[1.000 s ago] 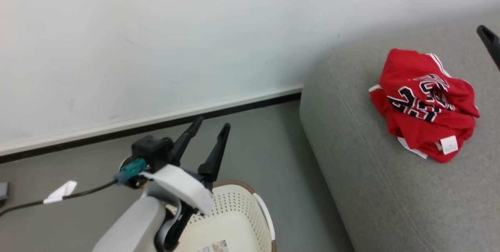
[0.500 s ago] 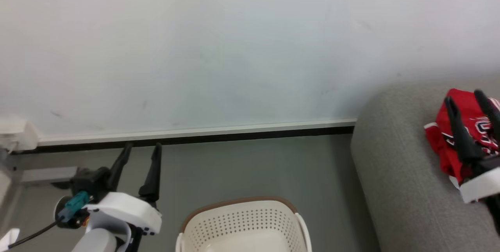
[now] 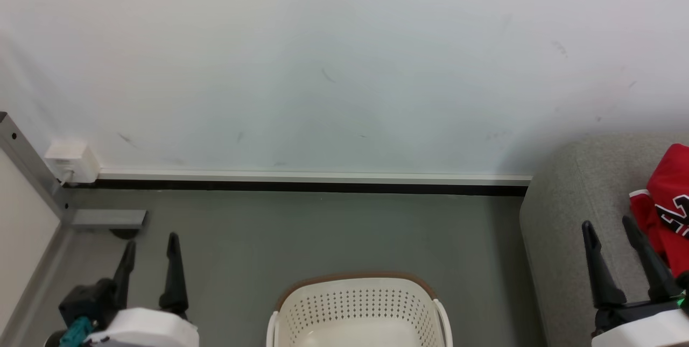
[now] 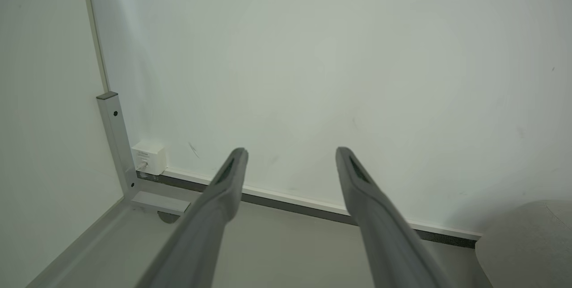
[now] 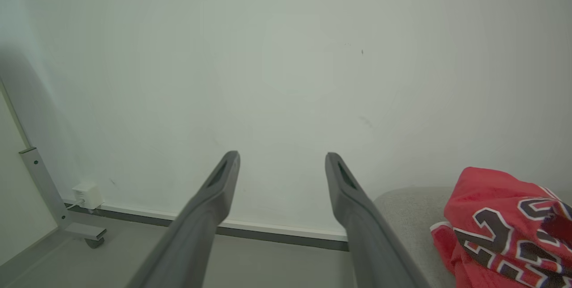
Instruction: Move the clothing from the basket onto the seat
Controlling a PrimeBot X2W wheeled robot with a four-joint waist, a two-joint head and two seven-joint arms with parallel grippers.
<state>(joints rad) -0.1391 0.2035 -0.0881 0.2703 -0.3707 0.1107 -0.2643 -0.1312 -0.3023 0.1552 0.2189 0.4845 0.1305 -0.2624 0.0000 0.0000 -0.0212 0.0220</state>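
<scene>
The red clothing (image 3: 665, 204) with black-and-white numbers lies crumpled on the light-grey seat (image 3: 565, 212) at the right edge; it also shows at the lower right (image 5: 505, 230) of the right wrist view. The cream basket (image 3: 358, 309) with a brown rim stands on the floor at the bottom centre, and what shows of its inside is bare. My left gripper (image 3: 150, 243) is open, left of the basket. My right gripper (image 3: 608, 228) is open over the seat's left end, just left of the clothing. Both pairs of fingers hold nothing (image 4: 288, 152) (image 5: 281, 156).
A white wall with a white-and-black skirting (image 3: 312, 181) runs behind the grey floor (image 3: 323, 234). At the left stand a grey metal post (image 3: 27, 169) with a foot plate and a small white box (image 3: 72, 161) on the wall.
The camera has swung left, so the seat and clothing slid to the right edge and the basket came to centre. Both grippers have dropped lower in the view, still open.
</scene>
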